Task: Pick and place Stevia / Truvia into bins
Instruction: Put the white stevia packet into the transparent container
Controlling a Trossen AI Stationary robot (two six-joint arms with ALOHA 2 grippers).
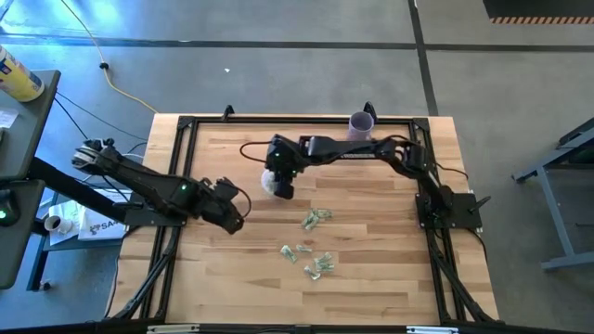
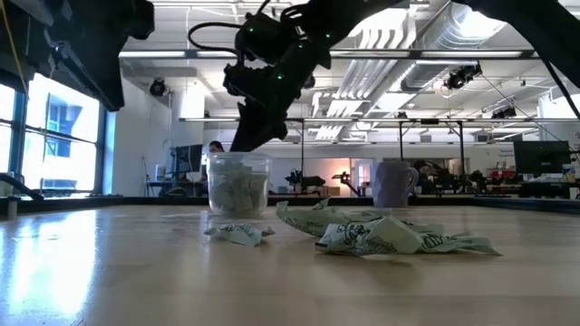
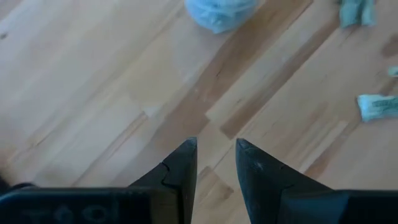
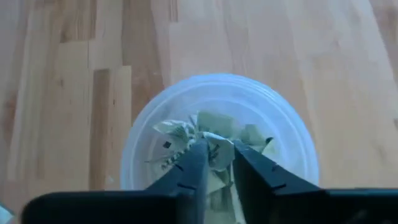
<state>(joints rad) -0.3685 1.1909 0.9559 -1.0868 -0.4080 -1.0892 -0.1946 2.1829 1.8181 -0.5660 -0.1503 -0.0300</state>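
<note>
Off to the table's left side, the left gripper [image 1: 234,219] hung over bare wood with nothing between its fingers [image 3: 183,163], which stood a narrow gap apart; from its own wrist view the cup [image 3: 219,12] lay well ahead of it, cut off by the frame edge, and three packets [image 3: 377,107] showed only in part along the right side. Further right, the right gripper [image 1: 282,188] stood directly over the round translucent cup [image 1: 270,181], its arm covering most of the cup in the high view so that only a whitish sliver could be seen. In the right wrist view its fingers [image 4: 195,167] were drawn close together with their tips down inside the cup's mouth [image 4: 219,134], right among the crumpled Stevia packets [image 4: 214,134] heaped there; whether the tips pinched a packet or merely touched the pile could not be told. The low view showed the cup [image 2: 238,184] partly filled with packets, its rim partly hidden by the dark gripper above. To the right of that gripper, loose packets [image 1: 316,218] lay scattered on the table [image 1: 390,269], one cluster near it and others [image 1: 319,266] further away toward the front edge. Beyond them, at the table's back edge, stood a purple mug [image 1: 361,123], well apart from the cup.
</note>
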